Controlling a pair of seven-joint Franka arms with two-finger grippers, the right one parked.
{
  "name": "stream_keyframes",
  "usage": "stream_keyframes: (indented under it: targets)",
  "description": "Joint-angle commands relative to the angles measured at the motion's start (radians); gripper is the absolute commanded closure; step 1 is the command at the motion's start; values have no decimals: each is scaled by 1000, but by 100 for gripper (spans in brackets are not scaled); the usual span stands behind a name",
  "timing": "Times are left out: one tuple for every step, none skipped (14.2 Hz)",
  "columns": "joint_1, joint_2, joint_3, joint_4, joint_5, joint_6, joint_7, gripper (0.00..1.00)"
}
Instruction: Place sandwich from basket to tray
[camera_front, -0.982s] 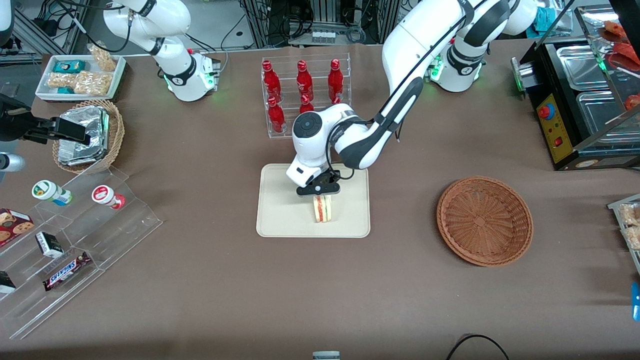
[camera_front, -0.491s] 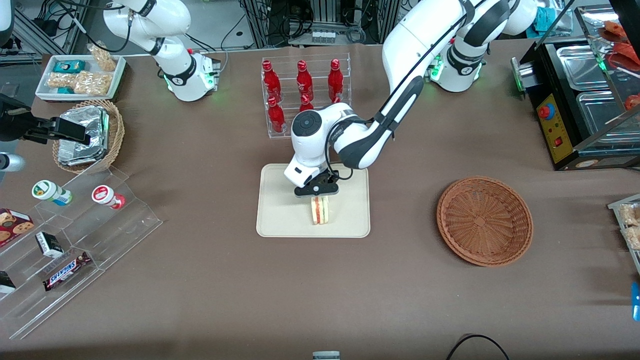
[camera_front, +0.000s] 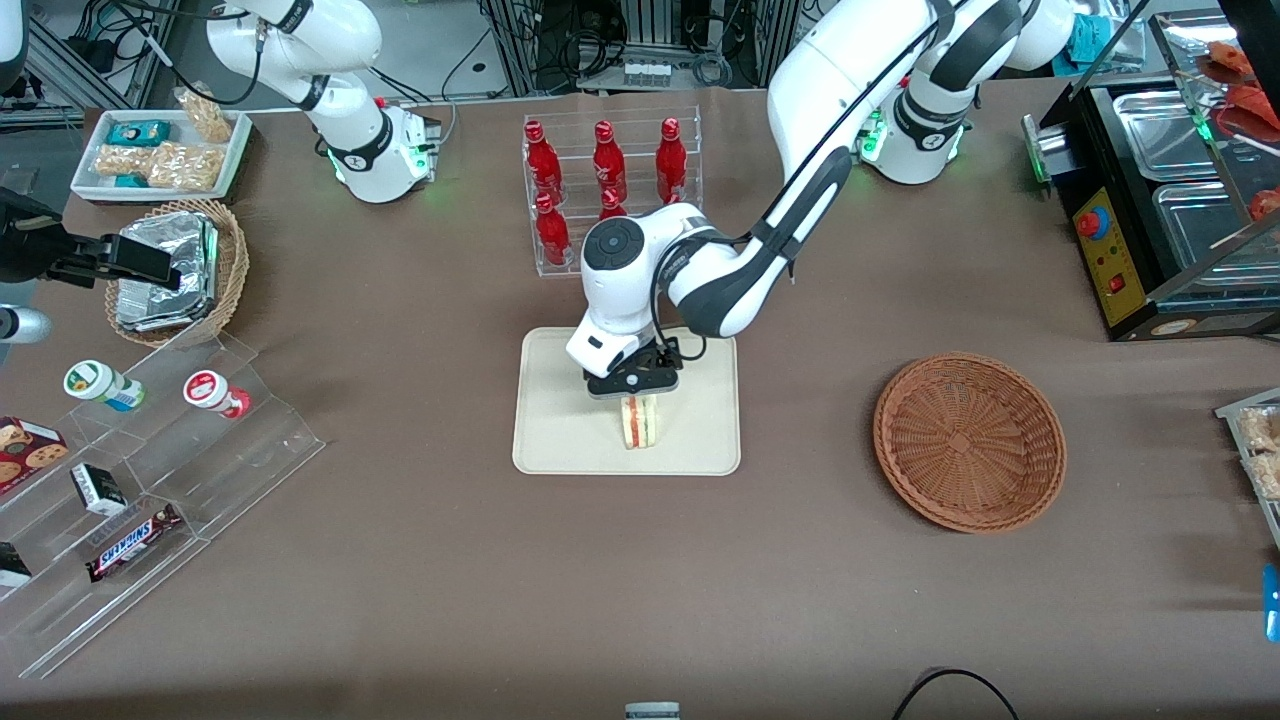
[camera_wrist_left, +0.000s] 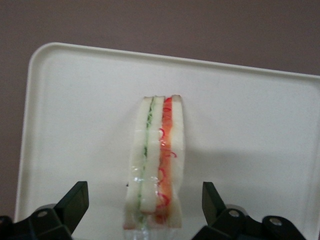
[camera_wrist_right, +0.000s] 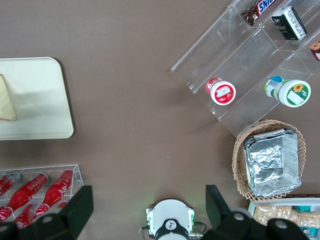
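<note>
Sandwich (camera_wrist_left: 155, 170): pale bread, green and red stripes. Tray (camera_front: 560, 440): cream. Basket (camera_front: 969, 441): reddish-brown weave. Pincer (camera_front: 634, 392): black.

Matt tray (camera_wrist_left: 250, 115), glossy-wrapped sandwich (camera_wrist_left: 156, 165)

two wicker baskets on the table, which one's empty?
The wide shallow reddish-brown basket toward the working arm's end; the deeper tan basket holds foil packets. The open gripper is above the sandwich on the tray.

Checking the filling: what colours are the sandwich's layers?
Green and red between white bread, clearest from the left wrist; triangular wrapped sandwich.
</note>
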Motion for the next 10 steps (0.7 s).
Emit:
stream_keyframes:
  targets:
    - [66,-133,10,-24,-11,-94,3,0]
    - [92,-171,5,-33,-40,-100,6,0]
    - [115,-216,4,-43,-80,-131,38,0]
    - [141,-256,4,-43,-130,-187,109,0]
    - [167,-297,5,-40,-202,-256,195,0]
    - [207,-349,8,-40,-276,-333,292,0]
    - [255,-395,8,-40,-313,-407,366,0]
    - [299,-434,8,-40,-327,-492,418,0]
    - [342,-468,11,-40,-327,-583,465,0]
    - [393,-492,11,-38,-327,-648,512,0]
